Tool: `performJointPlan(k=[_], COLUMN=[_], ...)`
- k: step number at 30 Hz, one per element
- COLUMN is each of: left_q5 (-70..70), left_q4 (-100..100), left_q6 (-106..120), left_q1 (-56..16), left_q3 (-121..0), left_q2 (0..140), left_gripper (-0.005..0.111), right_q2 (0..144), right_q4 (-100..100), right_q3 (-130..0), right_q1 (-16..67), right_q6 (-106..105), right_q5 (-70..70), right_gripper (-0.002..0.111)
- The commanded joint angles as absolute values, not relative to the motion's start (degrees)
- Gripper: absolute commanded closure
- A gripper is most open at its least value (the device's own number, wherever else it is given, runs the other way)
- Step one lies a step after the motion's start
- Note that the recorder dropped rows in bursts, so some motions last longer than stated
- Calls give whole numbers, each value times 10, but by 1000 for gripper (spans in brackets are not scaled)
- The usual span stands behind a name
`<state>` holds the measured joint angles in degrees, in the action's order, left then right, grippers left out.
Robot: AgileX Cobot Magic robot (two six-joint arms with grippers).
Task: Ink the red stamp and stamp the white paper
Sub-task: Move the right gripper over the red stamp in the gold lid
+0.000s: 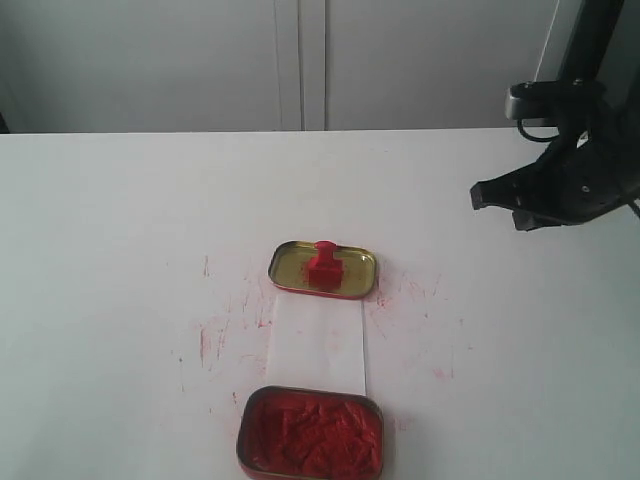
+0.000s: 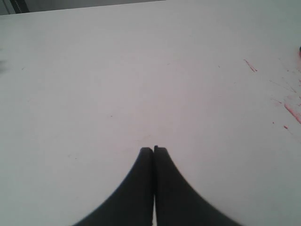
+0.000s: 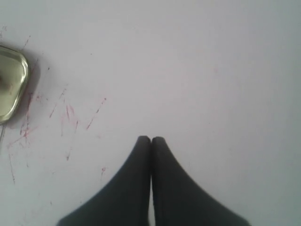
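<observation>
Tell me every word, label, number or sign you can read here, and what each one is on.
No readable text in any view.
red stamp: no lettering shows on it.
gold tin under the stamp: plain, no label.
white paper: no mark that I can make out.
tin of red paste: no brand shows.
red streaks on the tabletop: smudges, not characters.

Left claw [image 2: 154, 149] and right claw [image 3: 151, 140] — both with jaws pressed together.
</observation>
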<state>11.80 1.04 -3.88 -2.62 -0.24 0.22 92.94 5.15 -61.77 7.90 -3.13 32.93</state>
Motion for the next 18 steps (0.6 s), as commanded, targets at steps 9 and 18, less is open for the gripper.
performJointPlan(k=[9,18], left_q5=[116,116], left_q4=[9,9], left_q6=[-40,-40], left_q1=[-24,-24], left_q3=[0,0], left_q2=[0,0], left_gripper=[107,107], right_q2=[1063,1144], right_q4=[57,59], right_q3=[-779,-915], right_q1=[119,161], right_q6=[-54,-54], right_q5=[419,506], right_gripper=[108,108])
